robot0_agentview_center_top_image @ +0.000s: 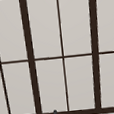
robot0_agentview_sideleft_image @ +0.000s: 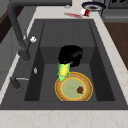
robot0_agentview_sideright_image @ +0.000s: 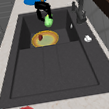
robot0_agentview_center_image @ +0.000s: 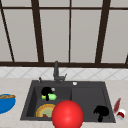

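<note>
My left hand [robot0_agentview_center_image: 46,91] hangs over the basin of the black sink [robot0_agentview_center_image: 27,106], fingers curled round a green and yellow corn cob [robot0_agentview_center_image: 51,97]. From the left side, that hand [robot0_agentview_sideleft_image: 70,55] holds the cob [robot0_agentview_sideleft_image: 64,70] just above the far edge of a yellow-rimmed plate [robot0_agentview_sideleft_image: 73,87]. From the right side, the hand [robot0_agentview_sideright_image: 43,8] and cob [robot0_agentview_sideright_image: 48,21] sit beyond the plate [robot0_agentview_sideright_image: 45,38]. A small red bit [robot0_agentview_sideleft_image: 80,89] lies on the plate. My right hand [robot0_agentview_center_image: 101,112] shows in front of the flat drainboard, nearer the front camera, holding nothing.
A big red ball [robot0_agentview_center_image: 67,115] shows near the front camera, covering part of the plate [robot0_agentview_center_image: 44,110]. A blue bowl [robot0_agentview_center_image: 6,102] sits on the left counter. A red strip [robot0_agentview_center_image: 117,105] and a red-and-white item [robot0_agentview_center_image: 121,114] lie on the right counter. The faucet [robot0_agentview_center_image: 56,72] rises behind the basin.
</note>
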Available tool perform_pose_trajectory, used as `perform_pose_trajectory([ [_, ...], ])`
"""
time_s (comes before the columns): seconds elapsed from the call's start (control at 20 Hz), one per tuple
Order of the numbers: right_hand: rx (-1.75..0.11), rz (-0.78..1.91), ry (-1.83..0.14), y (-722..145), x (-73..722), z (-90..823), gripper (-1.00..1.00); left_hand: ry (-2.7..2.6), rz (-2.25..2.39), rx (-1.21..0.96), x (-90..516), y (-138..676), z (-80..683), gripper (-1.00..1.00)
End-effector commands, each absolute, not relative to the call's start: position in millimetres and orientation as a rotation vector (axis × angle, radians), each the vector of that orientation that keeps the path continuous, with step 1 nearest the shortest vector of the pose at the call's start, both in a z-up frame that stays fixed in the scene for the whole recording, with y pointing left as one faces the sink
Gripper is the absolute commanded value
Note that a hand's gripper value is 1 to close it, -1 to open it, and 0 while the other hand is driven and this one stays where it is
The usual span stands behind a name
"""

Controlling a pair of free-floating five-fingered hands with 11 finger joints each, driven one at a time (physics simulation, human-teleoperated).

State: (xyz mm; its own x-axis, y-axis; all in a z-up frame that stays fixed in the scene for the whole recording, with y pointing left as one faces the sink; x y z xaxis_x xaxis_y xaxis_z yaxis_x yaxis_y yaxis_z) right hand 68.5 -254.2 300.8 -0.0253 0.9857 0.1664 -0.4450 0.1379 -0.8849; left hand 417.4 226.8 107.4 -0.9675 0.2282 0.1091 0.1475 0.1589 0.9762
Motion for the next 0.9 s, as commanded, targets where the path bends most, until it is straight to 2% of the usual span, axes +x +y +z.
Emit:
perform_pose_trajectory([
  [0.0, -0.728, 1.321, -0.980, -254.2, 68.5, 300.8, 0.00, 2.306, 1.956, 0.357, 398.6, 235.7, 138.3, 1.00],
  [0.85, -0.728, 1.321, -0.980, -254.2, 68.5, 300.8, 0.00, 2.275, 2.019, 0.338, 305.2, 249.1, 258.8, 1.00],
])
